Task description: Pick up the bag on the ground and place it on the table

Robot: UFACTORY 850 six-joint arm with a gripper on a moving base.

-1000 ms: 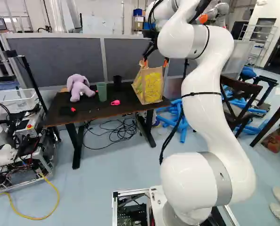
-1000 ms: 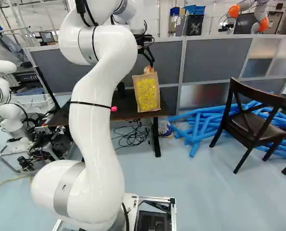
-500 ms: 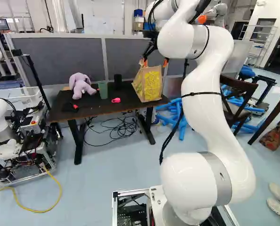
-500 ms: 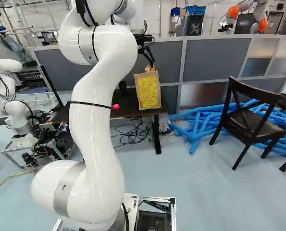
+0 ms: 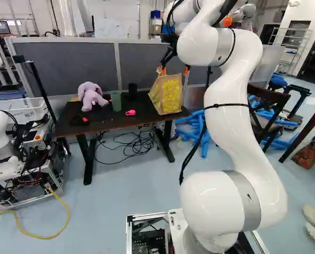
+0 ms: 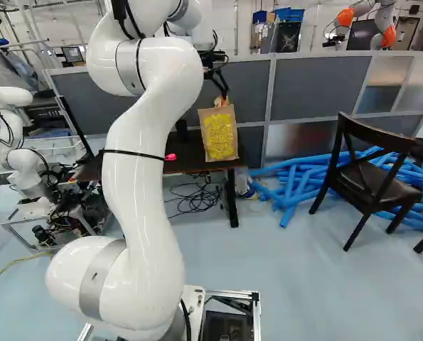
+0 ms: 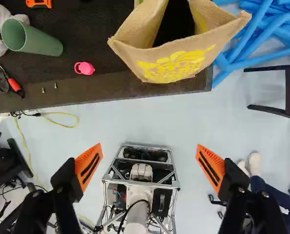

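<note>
Left base view is showing the bag [image 5: 171, 95] standing upright on the right end of the table [image 5: 107, 125], its printed side facing the near edge. Compared with one second ago, the base has moved: the table and the room around it are appearing shifted in both base views, while the arm [image 5: 236, 127] is keeping its pose over its lowest joint. Since half a second ago, the base views are showing hardly any change. The bag is keeping its place on the table throughout. Above it, the tool [image 5: 175, 70] is hanging with its two fingers spread wide apart; in the wrist view they are gripping nothing, and the bag is lying ahead of them, its mouth gaping. Left of the bag, a pink item [image 5: 131, 112] is resting near a green cup [image 5: 116, 100], with a black cup [image 5: 132, 91] standing on the far side. A purple plush toy [image 5: 91, 96] is sitting farther left. Blue tubes [image 6: 296, 188] are lying on the floor right of the table, and a dark chair [image 6: 382, 186] is standing beside them.
</note>
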